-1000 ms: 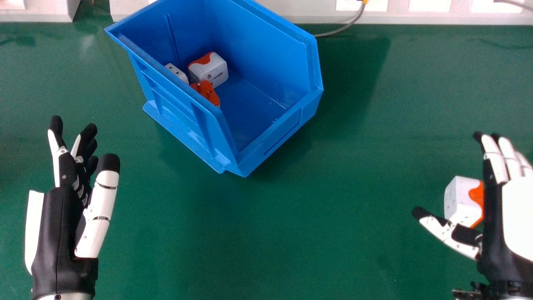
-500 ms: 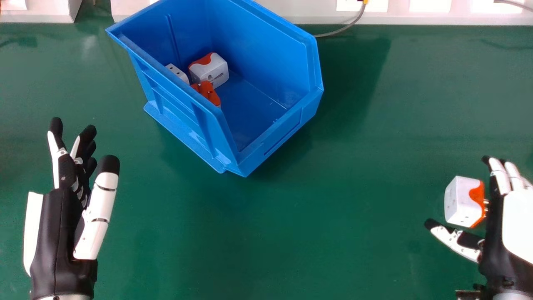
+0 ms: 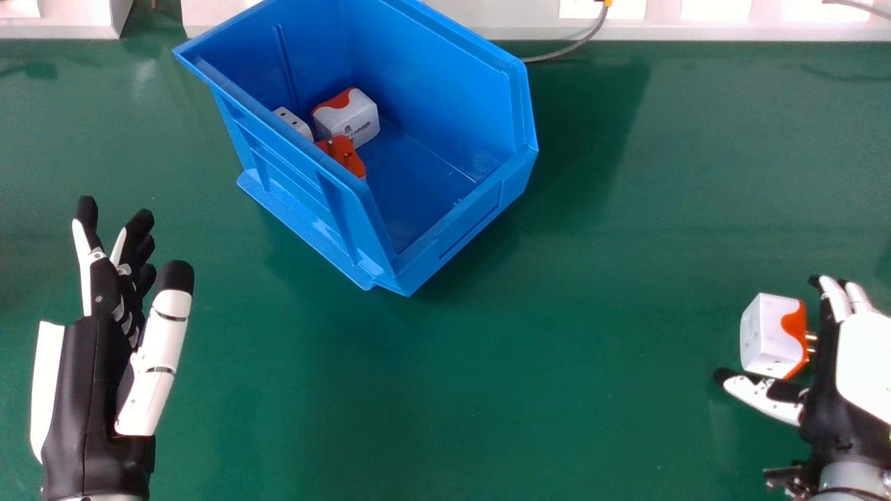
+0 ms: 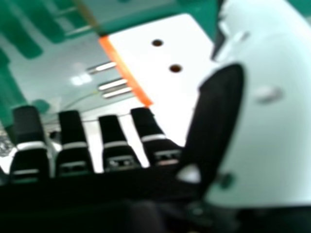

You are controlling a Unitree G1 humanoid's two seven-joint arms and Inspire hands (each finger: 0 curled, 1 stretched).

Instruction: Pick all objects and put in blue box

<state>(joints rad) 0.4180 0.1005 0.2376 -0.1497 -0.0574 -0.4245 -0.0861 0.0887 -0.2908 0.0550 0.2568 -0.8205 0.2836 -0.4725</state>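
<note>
- Two hands at the near side, and we take the head view's middle as the clock's hub: the left hand (image 3: 90, 383), between eight and nine o'clock, fingers stretched up and away, thumb apart, nothing held.
- Over between three and four sits the right hand (image 3: 863, 369), fingers extended and thumb spread from them, no grip on anything!
- Right beside it, the white-and-orange adapter (image 3: 764, 337) rests on the green table (image 3: 522, 383), beyond the thumb and on the hub side of the palm; whether they touch, I cannot tell.
- Over to the right hand view: metal pins stand out from the adapter's orange edge, and two dark round holes mark its white face.
- Farther out, at eleven o'clock, stands the blue box (image 3: 452, 229), open at the top.
- Inside, nearest of the bunch, an orange piece (image 3: 346, 156), at about eight from the box's middle.
- Just beyond, near nine, a white piece (image 3: 296, 124) with dark holes, partly hidden by the wall.
- Close by, toward ten, a white block (image 3: 358, 120) with an orange end.
- Out at one, a grey cable (image 3: 581, 43) curves up to the pale ledge (image 3: 529, 31) along twelve.
</note>
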